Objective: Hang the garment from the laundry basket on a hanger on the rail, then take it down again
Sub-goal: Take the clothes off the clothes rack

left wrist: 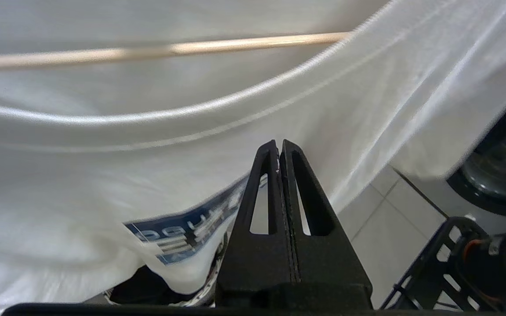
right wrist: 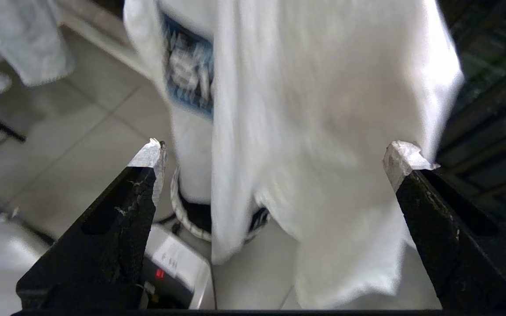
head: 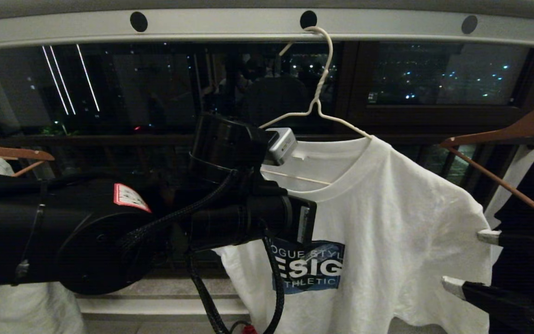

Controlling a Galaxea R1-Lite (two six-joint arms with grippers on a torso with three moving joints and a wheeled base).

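The rail (head: 267, 28) carries the hanger (head: 319, 88) with the garment (head: 387, 222) draped on it. The left tool (left wrist: 279, 147) — clenched, empty — sits at the collar; the right tool (head: 468, 260) — spread wide — flanks the sleeve.

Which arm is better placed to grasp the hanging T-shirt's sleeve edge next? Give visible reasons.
Probably the right. The right gripper is open beside the T-shirt sleeve edge. The left gripper is shut at the chest, below the collar, holding nothing.
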